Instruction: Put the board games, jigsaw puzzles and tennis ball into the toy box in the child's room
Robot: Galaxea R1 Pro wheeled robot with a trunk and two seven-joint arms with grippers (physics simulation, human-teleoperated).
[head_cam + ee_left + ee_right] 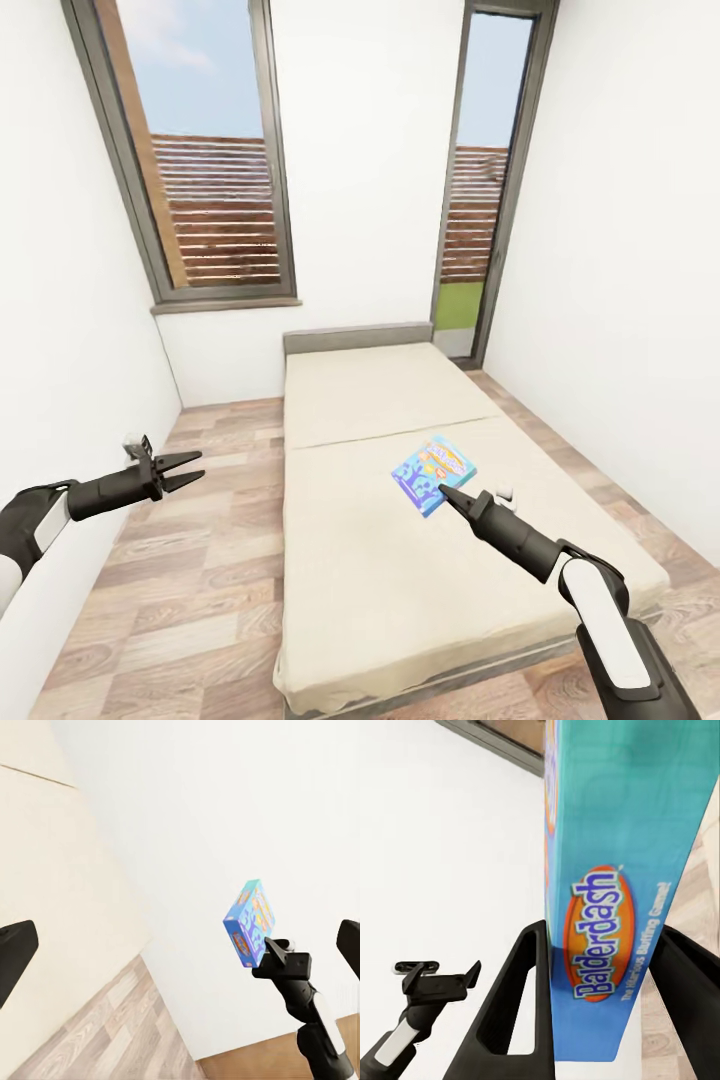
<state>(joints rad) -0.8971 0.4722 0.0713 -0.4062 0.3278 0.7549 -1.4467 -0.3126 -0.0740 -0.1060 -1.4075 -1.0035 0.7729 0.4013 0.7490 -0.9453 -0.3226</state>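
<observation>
A small blue board game box with Balderdash lettering is held on edge just above the bed. My right gripper is shut on its lower end, one finger on each broad face. The left wrist view shows the same box in the right gripper against the white wall. My left gripper hangs open and empty over the wood floor left of the bed, and appears again in the right wrist view. The toy box and the table are out of view.
The beige mattress fills the middle of the narrow room, with its grey headboard at the far wall. Strips of plank floor run down both sides. A tall window and a glass door stand in the far wall.
</observation>
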